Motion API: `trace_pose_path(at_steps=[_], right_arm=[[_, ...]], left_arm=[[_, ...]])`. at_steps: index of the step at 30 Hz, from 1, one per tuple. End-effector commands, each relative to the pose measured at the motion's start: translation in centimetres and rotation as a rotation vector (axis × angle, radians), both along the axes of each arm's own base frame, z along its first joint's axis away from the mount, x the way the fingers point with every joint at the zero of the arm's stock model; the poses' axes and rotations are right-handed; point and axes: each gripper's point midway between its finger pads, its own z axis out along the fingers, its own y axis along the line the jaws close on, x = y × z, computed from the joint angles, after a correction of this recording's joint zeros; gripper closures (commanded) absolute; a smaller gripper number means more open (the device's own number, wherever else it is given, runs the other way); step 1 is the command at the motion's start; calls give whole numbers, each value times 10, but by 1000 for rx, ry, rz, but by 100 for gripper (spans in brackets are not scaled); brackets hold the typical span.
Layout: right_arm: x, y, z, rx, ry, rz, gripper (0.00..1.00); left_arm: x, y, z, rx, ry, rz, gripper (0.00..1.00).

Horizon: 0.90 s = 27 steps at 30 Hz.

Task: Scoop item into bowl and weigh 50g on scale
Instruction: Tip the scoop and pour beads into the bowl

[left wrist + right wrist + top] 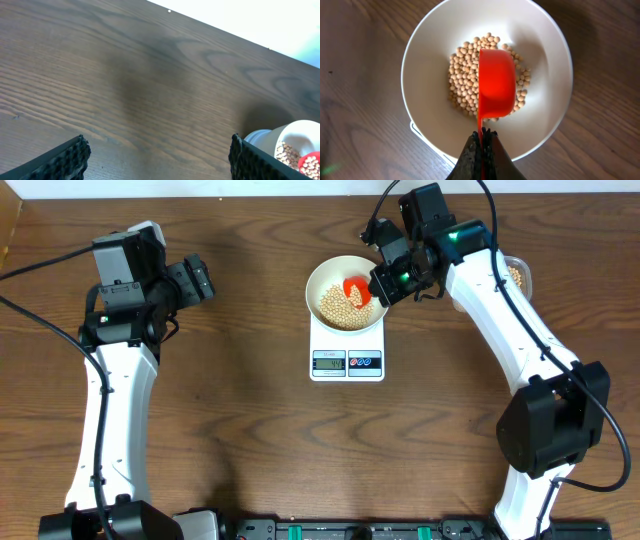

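Right claw [481,137] pinches scoop [496,82], seemingly sideways, over bowl [427,112].

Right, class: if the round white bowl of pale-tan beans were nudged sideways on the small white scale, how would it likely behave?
The round white bowl looks smooth and about as wide as the small white digital scale, so a nudge would probably slide it off-centre. The small round pale-tan beans lie loose, so they would likely roll and shift.
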Motion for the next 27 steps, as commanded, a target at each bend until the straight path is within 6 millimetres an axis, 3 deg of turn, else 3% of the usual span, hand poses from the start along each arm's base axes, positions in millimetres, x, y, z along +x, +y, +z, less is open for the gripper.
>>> trace_pose_path(at_steps=[1,27], right_arm=[[4,6,11,-4,-42,20,99],[2,10,13,26,-35,32,99]], left_arm=[[0,3,4,18,-7,0,9],[0,3,4,18,-7,0,9]])
